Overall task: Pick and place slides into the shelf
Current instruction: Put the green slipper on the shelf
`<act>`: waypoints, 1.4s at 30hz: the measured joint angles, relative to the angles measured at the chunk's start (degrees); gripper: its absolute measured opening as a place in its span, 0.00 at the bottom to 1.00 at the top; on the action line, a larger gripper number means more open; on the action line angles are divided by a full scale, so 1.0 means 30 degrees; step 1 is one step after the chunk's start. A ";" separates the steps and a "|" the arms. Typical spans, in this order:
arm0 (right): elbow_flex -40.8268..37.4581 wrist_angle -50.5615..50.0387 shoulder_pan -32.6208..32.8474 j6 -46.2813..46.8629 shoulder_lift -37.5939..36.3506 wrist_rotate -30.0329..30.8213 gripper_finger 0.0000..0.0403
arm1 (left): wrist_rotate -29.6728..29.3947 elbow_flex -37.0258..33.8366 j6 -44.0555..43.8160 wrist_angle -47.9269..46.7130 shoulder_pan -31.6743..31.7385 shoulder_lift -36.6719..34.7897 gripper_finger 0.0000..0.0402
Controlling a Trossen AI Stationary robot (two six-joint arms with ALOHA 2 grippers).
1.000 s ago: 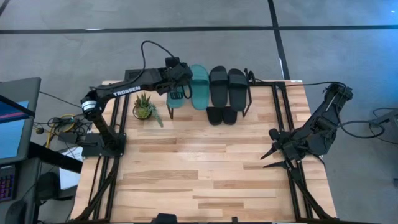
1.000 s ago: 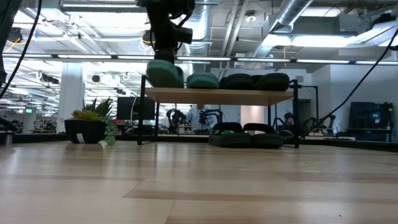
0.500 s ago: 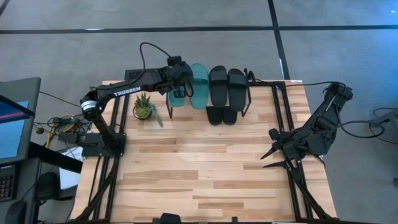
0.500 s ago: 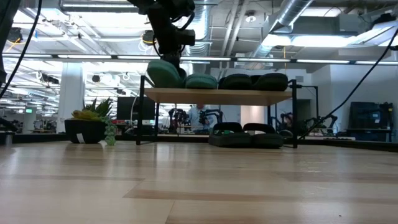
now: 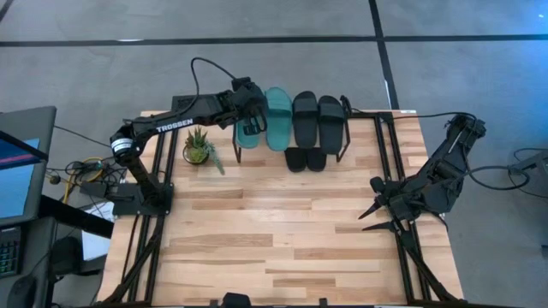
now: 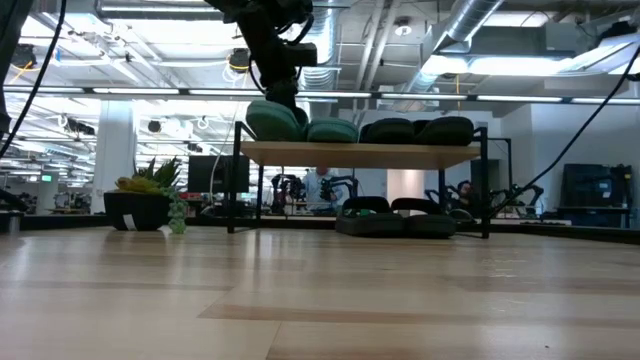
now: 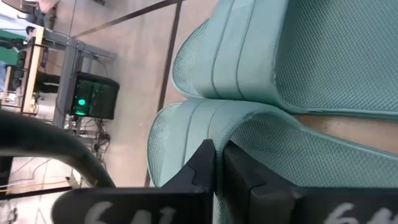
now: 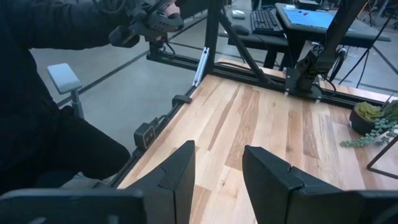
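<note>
The shelf point(image 6: 360, 153) stands at the table's far edge. On its top board lie two teal slides point(image 5: 248, 130) point(image 5: 276, 118) and two black slides point(image 5: 305, 116) point(image 5: 330, 118). Two more black slides point(image 5: 305, 159) rest on the table under it. My left gripper point(image 5: 248, 108) is shut, over the far part of the left teal slide point(image 7: 249, 134). My right gripper point(image 5: 370, 218) hangs open at the table's right edge, with nothing between its fingers point(image 8: 217, 168). My left gripper touches the left teal slide with its shut fingertips point(image 7: 208, 158), at the edge of the strap point(image 7: 199, 121). The fingers slant down from the table's left side. The slide lies tilted on the shelf's top board, beside the other teal slide.
A potted plant point(image 5: 199, 147) stands left of the shelf. A monitor point(image 5: 17, 171) sits off the table's left edge. A person in dark clothes point(image 8: 50, 93) shows beyond the near edge. The wooden tabletop point(image 5: 274, 231) lies bare from the middle to the near edge.
My left gripper has tipped and rolled at the wrist while staying on the left teal slide. That slide has shifted a little toward the table's right. The shelf and everything on it have slid the same way.
</note>
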 joint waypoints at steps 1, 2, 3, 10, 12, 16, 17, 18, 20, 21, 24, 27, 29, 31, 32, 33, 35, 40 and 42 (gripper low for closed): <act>0.0000 -0.0018 0.0000 0.0000 0.0001 0.0000 0.30 | 0.0074 0.0011 -0.0096 -0.0029 0.0022 -0.0002 0.00; 0.0000 -0.0053 -0.0003 0.0000 0.0001 0.0000 0.30 | 0.0155 0.0011 -0.0218 -0.0050 0.0049 -0.0007 0.00; 0.0000 -0.0084 -0.0004 0.0000 0.0004 0.0000 0.30 | 0.0368 0.0018 -0.0343 -0.0071 0.0100 -0.0008 0.00; 0.0000 -0.0138 -0.0004 0.0000 0.0001 0.0000 0.30 | 0.1836 0.0036 -0.1506 -0.0295 0.0614 -0.0029 0.00; 0.0000 -0.0141 0.0000 0.0000 0.0003 0.0000 0.30 | 0.2080 0.0047 -0.1732 -0.0462 0.0669 -0.0036 0.00; 0.0000 -0.0141 0.0000 -0.0015 -0.0002 0.0000 0.30 | 0.2292 0.0062 -0.2095 -0.0644 0.0769 -0.0036 0.00; 0.0000 -0.0141 -0.0003 -0.0015 0.0003 0.0000 0.30 | 0.2363 0.0062 -0.2134 -0.0658 0.0766 -0.0036 0.00; 0.0000 -0.0141 0.0000 -0.0015 -0.0001 0.0000 0.30 | 0.2436 0.0062 -0.2195 -0.0667 0.0769 -0.0036 0.00; 0.0000 -0.0141 0.0000 -0.0007 0.0005 0.0000 0.30 | 0.2547 0.0062 -0.2394 -0.0728 0.0777 -0.0036 0.00; 0.0000 -0.0141 -0.0007 -0.0007 0.0003 0.0000 0.30 | 0.2653 0.0062 -0.2442 -0.0797 0.0800 -0.0036 0.00; 0.0000 -0.0137 0.0000 -0.0007 0.0005 0.0000 0.30 | 0.3061 0.0062 -0.2766 -0.1047 0.0929 -0.0044 0.00; 0.0000 -0.0133 0.0000 -0.0007 0.0004 0.0000 0.30 | 0.3250 0.0062 -0.3002 -0.1265 0.1002 -0.0044 0.00; 0.0000 -0.0133 -0.0005 -0.0007 -0.0002 0.0000 0.30 | 0.3286 0.0062 -0.3068 -0.1340 0.1002 -0.0044 0.00; 0.0000 -0.0133 -0.0007 -0.0007 -0.0002 0.0000 0.30 | 0.3581 0.0062 -0.3113 -0.1353 0.1010 -0.0044 0.00; 0.0000 -0.0133 -0.0004 -0.0004 0.0005 0.0004 0.30 | 0.3628 0.0062 -0.3117 -0.1367 0.1020 -0.0044 0.00; 0.0000 -0.0132 -0.0006 -0.0007 0.0004 0.0000 0.30 | 0.3650 0.0062 -0.3121 -0.1387 0.1037 -0.0044 0.00; 0.0000 -0.0132 -0.0001 -0.0007 0.0000 0.0000 0.30 | 0.3673 0.0062 -0.3121 -0.1392 0.1086 -0.0040 0.00; 0.0000 -0.0127 0.0000 0.0000 -0.0002 0.0000 0.30 | 0.3751 0.0061 -0.3389 -0.0757 0.1097 -0.0036 0.00; 0.0000 -0.0133 0.0000 0.0000 0.0004 0.0006 0.30 | 0.3872 0.0055 -0.3574 -0.0464 0.1105 -0.0036 0.00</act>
